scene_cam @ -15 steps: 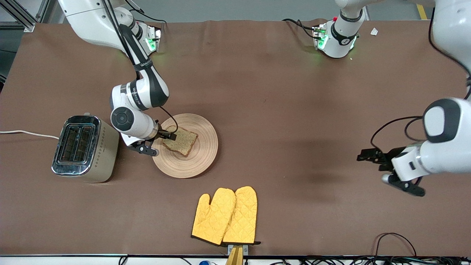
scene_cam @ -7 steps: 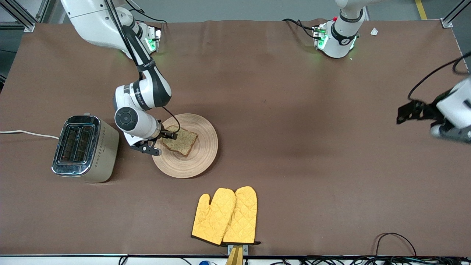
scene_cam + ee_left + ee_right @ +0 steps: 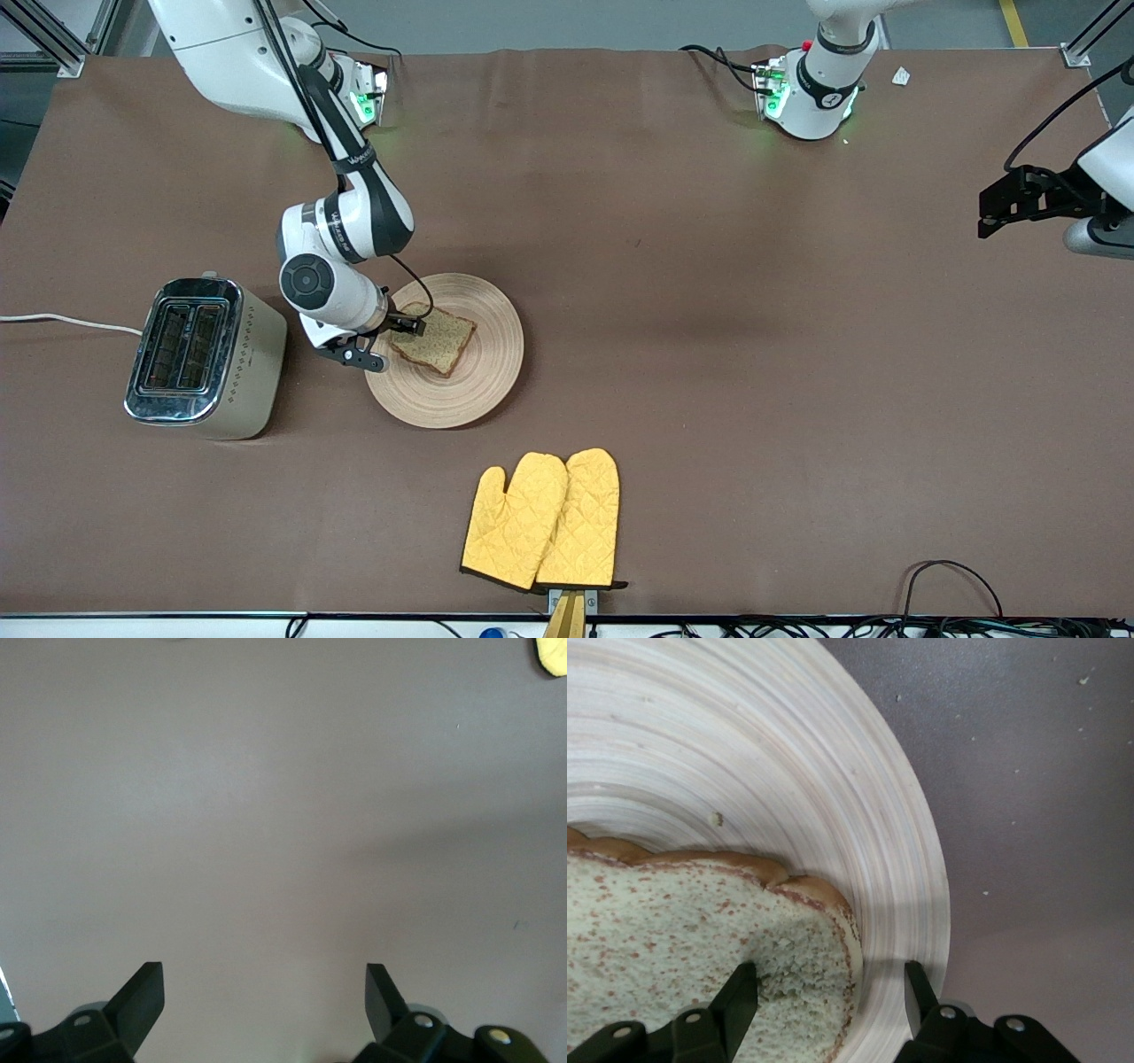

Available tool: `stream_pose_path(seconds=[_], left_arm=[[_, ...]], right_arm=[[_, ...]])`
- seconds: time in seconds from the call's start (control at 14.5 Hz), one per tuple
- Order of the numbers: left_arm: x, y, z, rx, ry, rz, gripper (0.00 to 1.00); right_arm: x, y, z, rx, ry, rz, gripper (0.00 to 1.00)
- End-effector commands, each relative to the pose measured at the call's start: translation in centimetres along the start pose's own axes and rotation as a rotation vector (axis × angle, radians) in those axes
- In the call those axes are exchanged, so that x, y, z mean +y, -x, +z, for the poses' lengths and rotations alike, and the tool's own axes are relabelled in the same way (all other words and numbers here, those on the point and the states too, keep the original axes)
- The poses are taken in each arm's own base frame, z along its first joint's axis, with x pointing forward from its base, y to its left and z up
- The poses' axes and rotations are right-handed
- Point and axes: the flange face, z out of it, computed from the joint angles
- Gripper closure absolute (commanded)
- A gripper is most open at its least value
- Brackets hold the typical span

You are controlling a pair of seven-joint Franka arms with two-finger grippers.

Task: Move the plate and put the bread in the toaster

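The wooden plate (image 3: 469,381) lies beside the cream toaster (image 3: 199,354), with the bread (image 3: 436,341) on it. My right gripper (image 3: 399,346) is open, low over the plate's edge on the toaster's side. In the right wrist view the right gripper (image 3: 828,992) straddles a corner of the bread (image 3: 673,921): one finger is over the crumb, the other over the plate's rim (image 3: 912,904). My left gripper (image 3: 985,213) is open and empty, up over the left arm's end of the table; the left wrist view shows the left gripper (image 3: 264,988) over bare cloth.
A pair of yellow oven mitts (image 3: 540,518) lies near the table's front edge, nearer the camera than the plate; a bit of one shows in the left wrist view (image 3: 551,656). The toaster's white cord (image 3: 62,321) runs off the right arm's end.
The left arm has swung up and away toward its end of the table. The right gripper has shifted only slightly at the bread's corner. The plate and bread have not moved.
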Motion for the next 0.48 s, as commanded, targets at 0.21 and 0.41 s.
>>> stream_pose_path(seconds=[0.21,0.41], left_arm=[[3.0,0.6,-1.2,0.014,-0.019,0.008,0.0],[2.5,0.7,-1.3,0.017,-0.023,-0.011,0.0]], right_arm=[[-0.1,0.7,0.3,-0.006,-0.008,0.011,0.35],[-0.2,0.7,0.2,-0.004,-0.008,0.006,0.47]])
